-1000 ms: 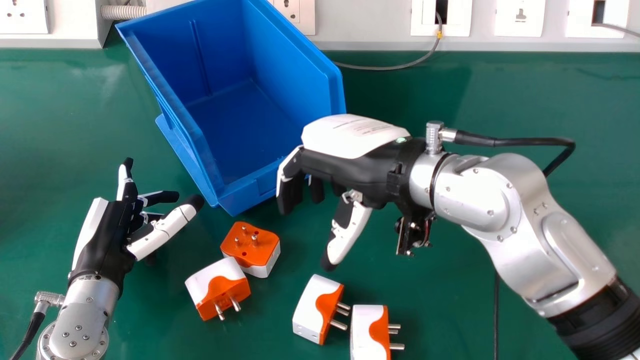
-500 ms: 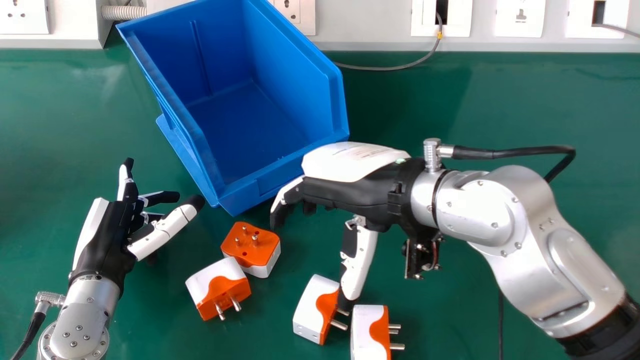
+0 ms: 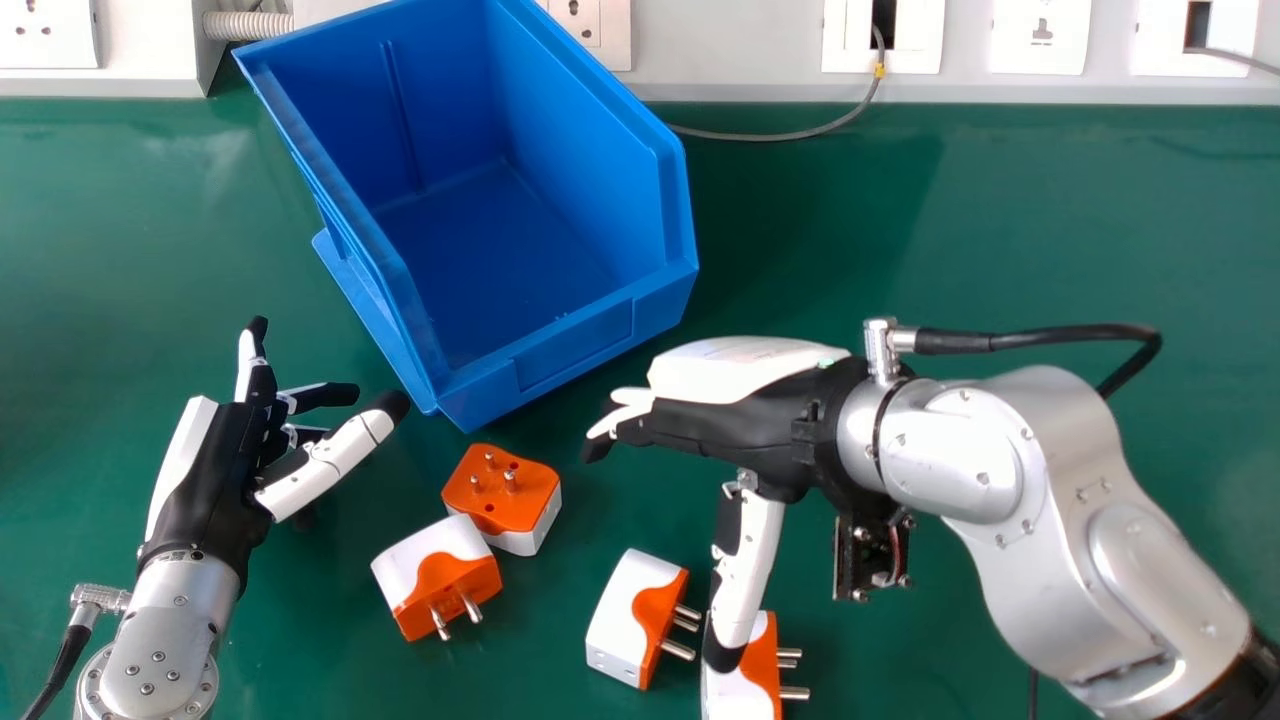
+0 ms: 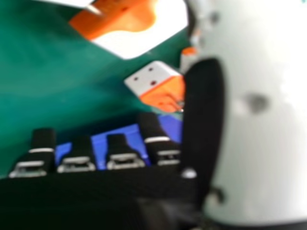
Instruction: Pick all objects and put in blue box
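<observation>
Reading from the left, the left hand (image 3: 215, 480) is found open, fingers loosely extended, thumb spread, nothing held. The blue box (image 3: 590, 345) is placed on the green table (image 3: 1020, 240), open-topped and set at an angle, with its low front edge turned toward the near right. Four white-and-orange adapters are noted on the table, outside the box. The leftmost adapter (image 3: 425, 560) is tilted, two metal pins seen at its near side. The second adapter (image 3: 500, 490), just beside it, is laid with its orange face and three pins up. The third adapter (image 3: 620, 620) and the fourth adapter (image 3: 732, 695) are set farther right, pins pointed right; the fourth is cut by the bottom edge. The right hand (image 3: 745, 430) is held open above the table, fingers nearly straight, nothing gripped. Its thumb is hung over the fourth adapter; contact cannot be judged.

Change: the left hand, box and adapters are unmoved. The right hand has been drawn back from the box's front corner, now uncovered, and its fingers, bent downward before, are straightened.
</observation>
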{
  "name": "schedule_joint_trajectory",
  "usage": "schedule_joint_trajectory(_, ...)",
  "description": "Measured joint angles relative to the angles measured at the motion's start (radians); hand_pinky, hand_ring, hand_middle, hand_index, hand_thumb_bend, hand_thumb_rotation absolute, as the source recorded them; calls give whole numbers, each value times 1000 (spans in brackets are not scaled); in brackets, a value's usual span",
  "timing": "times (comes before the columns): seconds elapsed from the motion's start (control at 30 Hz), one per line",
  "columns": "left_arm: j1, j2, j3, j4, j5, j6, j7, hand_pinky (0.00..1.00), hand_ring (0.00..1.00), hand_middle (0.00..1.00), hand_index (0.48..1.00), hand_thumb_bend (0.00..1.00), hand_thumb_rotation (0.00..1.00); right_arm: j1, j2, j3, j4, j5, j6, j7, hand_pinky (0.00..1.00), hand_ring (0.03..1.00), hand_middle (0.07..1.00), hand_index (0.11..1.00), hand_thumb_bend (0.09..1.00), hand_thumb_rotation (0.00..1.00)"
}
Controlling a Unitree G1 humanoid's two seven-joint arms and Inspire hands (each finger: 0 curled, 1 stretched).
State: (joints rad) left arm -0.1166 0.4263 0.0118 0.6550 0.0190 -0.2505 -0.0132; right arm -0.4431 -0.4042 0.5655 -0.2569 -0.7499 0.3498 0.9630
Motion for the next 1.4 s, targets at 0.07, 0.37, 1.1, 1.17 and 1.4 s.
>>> schedule_joint_trajectory(0.07, 0, 0, 0, 0, 0, 0, 0, 556, 654, 785, 844, 768, 541, 19, 6, 2, -15, 0, 11, -4, 955, 996, 995, 891, 966, 181)
schedule_joint_trajectory(0.37, 0, 0, 0, 0, 0, 1, 0, 559, 658, 785, 844, 771, 544, 100, 43, 37, -48, -31, 44, -54, 937, 996, 994, 892, 965, 186)
schedule_joint_trajectory(1.1, 5, 0, 0, -2, 0, 1, 0, 558, 661, 785, 844, 769, 541, 235, 81, 138, -92, -153, 55, -114, 879, 958, 975, 883, 937, 224)
schedule_joint_trajectory(1.17, 6, 0, 0, -4, 0, 1, 0, 558, 661, 785, 844, 769, 542, 239, 86, 140, -84, -153, 50, -119, 851, 945, 967, 881, 934, 220)
schedule_joint_trajectory(1.4, 12, 1, 0, -9, 0, 1, 0, 559, 661, 785, 845, 769, 542, 248, 98, 148, 2, -144, -14, -204, 796, 888, 921, 869, 922, 205)
